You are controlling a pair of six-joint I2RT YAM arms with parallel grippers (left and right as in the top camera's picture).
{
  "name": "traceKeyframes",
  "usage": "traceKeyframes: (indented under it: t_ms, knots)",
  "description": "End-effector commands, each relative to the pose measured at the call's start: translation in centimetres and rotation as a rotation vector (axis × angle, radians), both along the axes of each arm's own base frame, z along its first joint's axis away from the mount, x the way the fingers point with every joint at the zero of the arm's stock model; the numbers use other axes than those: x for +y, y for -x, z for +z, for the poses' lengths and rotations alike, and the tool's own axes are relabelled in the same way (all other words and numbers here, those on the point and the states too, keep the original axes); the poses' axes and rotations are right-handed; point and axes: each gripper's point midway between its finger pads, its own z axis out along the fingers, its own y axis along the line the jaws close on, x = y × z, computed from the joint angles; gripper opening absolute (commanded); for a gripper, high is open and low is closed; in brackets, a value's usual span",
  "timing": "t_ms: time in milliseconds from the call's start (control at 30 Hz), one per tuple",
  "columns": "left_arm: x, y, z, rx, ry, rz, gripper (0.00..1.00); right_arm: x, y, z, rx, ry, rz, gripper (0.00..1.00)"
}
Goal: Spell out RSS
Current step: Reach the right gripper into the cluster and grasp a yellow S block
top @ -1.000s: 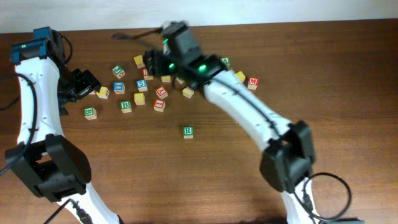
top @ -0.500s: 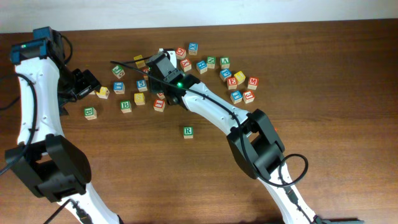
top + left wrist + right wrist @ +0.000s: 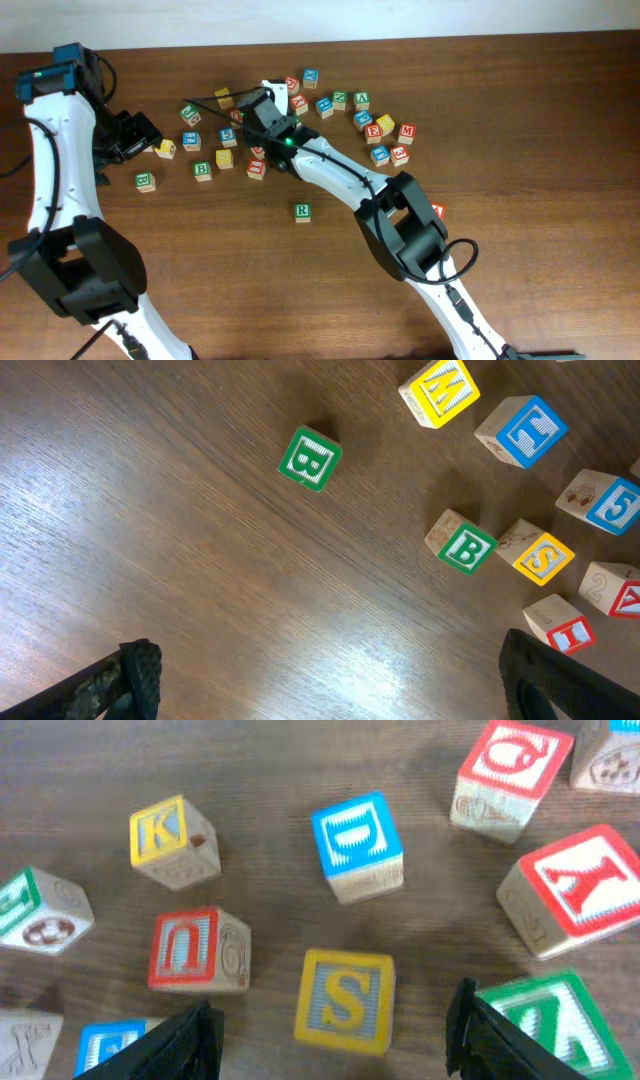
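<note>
A green R block lies alone on the wooden table, in front of the scattered letter blocks. My right gripper is open and low over the middle of the cluster. In the right wrist view its fingers straddle a yellow S block without touching it. My left gripper is open and empty at the left of the table. Its wrist view shows another yellow S block, which also shows in the overhead view.
Close around the right gripper lie a blue D, a yellow K, a red U, a red A and a green block. Two green B blocks lie near the left gripper. More blocks lie at the back right, among them a red M.
My right arm has come down over the middle of the block cluster. My left arm has not moved.
</note>
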Motion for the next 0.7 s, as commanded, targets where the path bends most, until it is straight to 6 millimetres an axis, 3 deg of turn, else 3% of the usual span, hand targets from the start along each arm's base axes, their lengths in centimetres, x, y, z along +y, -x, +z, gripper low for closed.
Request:
traceKeyframes:
  t_ms: [0,167,367,467,567,667]
  knots:
    - [0.2,0.0,0.3,-0.006,-0.006,-0.006,0.99,-0.2,-1.0,-0.2,-0.028,-0.014,-0.028,0.64]
    - [0.2,0.0,0.3,-0.006,-0.006,-0.006,0.99,-1.1,-1.2,-2.1,-0.009,0.019,-0.043,0.65]
    - [0.2,0.0,0.3,-0.006,-0.006,-0.006,0.99,-0.5,-1.3,-1.6,-0.023,-0.004,-0.033,0.65]
    - [0.2,0.0,0.3,-0.006,-0.006,-0.006,0.99,-0.5,-1.8,-1.1,-0.050,-0.016,-0.044,0.56]
    - [0.2,0.0,0.3,-0.006,-0.006,-0.006,0.99,-0.5,-1.6,-2.8,-0.034,-0.002,-0.041,0.50]
    - [0.2,0.0,0.3,-0.006,-0.007,-0.006,0.99,-0.7,-1.8,-2.8,-0.040,0.004,-0.051,0.46]
